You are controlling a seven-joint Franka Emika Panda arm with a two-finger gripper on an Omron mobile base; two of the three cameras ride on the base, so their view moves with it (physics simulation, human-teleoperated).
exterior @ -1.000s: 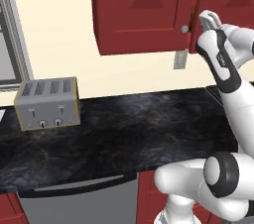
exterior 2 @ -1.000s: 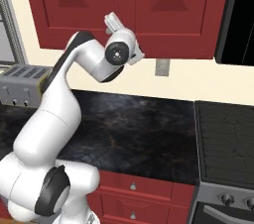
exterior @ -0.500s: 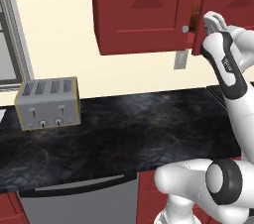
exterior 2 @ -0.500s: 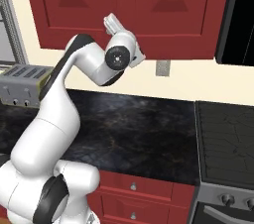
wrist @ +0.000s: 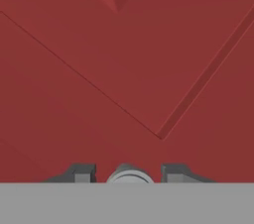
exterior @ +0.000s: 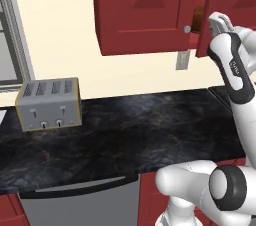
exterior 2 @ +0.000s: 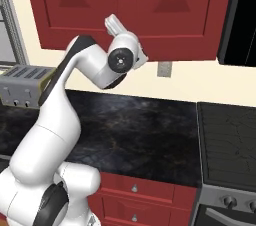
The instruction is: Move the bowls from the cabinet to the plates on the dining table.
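The dark red cabinet [exterior: 140,10] hangs on the wall above the counter. Its right door [exterior: 206,30] stands slightly ajar, and my gripper [exterior: 214,22] is at that door's edge. In the hand view the gripper [wrist: 129,173] is open around the door's small silver knob [wrist: 129,176], with the red door panel [wrist: 124,69] close in front. The left door's knob [exterior: 187,29] sits beside the gap. A sliver of brown [exterior: 198,18] shows inside the gap; I cannot tell whether it is a bowl. The plates and the dining table are out of view.
A silver toaster [exterior: 49,102] stands at the left on the black marbled counter [exterior: 130,130]. A wall outlet [exterior: 182,61] sits under the cabinet. A stove top [exterior 2: 230,140] lies to the right, with a black appliance [exterior 2: 245,15] above it. Red drawers [exterior 2: 135,190] are below.
The right cabinet door has swung out a little and the gap beside it has widened. My hand has drawn back with the knob.
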